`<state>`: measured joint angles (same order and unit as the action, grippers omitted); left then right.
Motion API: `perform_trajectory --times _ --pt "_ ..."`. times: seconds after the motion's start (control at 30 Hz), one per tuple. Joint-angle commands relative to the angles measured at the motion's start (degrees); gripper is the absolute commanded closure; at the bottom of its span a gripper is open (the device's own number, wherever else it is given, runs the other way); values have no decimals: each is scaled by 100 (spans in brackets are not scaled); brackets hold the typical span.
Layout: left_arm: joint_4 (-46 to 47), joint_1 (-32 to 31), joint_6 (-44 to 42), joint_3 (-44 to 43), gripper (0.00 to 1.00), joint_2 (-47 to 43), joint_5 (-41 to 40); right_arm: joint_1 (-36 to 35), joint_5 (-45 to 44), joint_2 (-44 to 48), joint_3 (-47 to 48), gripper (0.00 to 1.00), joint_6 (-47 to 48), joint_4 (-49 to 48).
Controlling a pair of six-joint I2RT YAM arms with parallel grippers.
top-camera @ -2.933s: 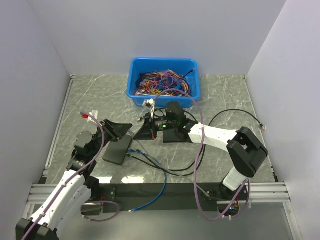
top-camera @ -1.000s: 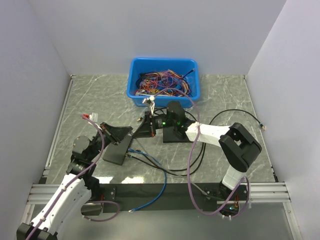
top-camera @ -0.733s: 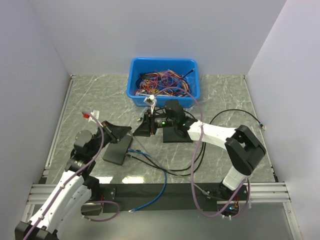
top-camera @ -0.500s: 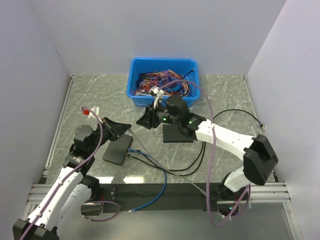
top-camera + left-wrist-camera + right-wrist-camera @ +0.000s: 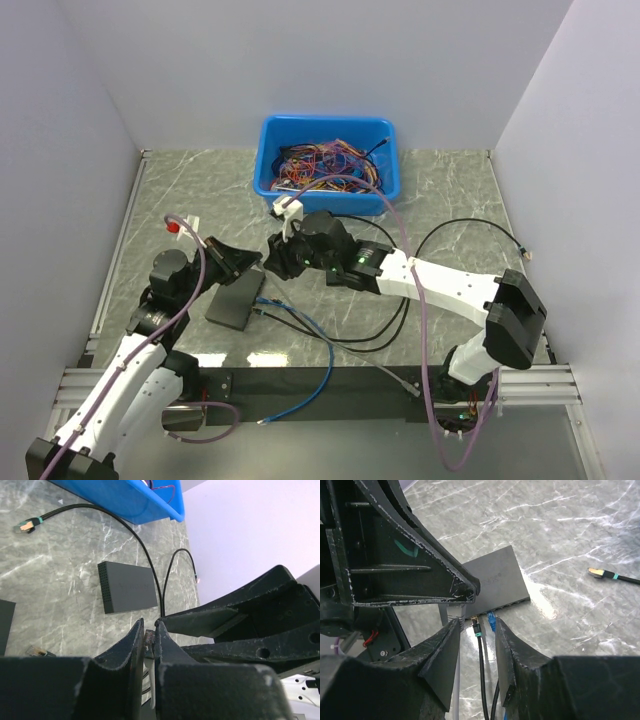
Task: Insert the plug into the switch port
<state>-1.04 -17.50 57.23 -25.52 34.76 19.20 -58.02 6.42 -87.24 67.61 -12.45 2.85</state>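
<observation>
The switch (image 5: 495,577) is a flat dark box (image 5: 232,305) lying at the left. The switch port row (image 5: 512,602) runs along its right edge. A black plug (image 5: 476,625) and a blue plug (image 5: 491,620) sit in that row. My left gripper (image 5: 149,625) is shut on the plug (image 5: 454,614), a grey one with a pale cable (image 5: 456,680). The plug hangs high above the table. My right gripper (image 5: 476,621) is open and holds nothing. It hovers close beside the left gripper (image 5: 240,262).
A plain black slab (image 5: 127,586) lies to the right of the switch, under my right arm. A blue bin (image 5: 328,160) full of wires stands at the back. A loose black cable end (image 5: 597,572) lies on the marble table, and a blue cable (image 5: 310,330) runs toward the front rail.
My right gripper's jaws have opened, and its wrist has swung left toward the left gripper. The left gripper has shut on the plug.
</observation>
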Motion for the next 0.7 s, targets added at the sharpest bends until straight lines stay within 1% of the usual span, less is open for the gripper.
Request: perform_trajectory --times 0.0,0.47,0.67 --pt "156 -26 42 -190 100 -93 -22 -113 -246 -12 322 58 137 14" --pt "253 -26 42 -146 99 -49 -39 -175 -79 -267 542 59 85 93" --pt "324 -26 25 -155 99 -5 22 -175 35 -416 648 65 85 181"
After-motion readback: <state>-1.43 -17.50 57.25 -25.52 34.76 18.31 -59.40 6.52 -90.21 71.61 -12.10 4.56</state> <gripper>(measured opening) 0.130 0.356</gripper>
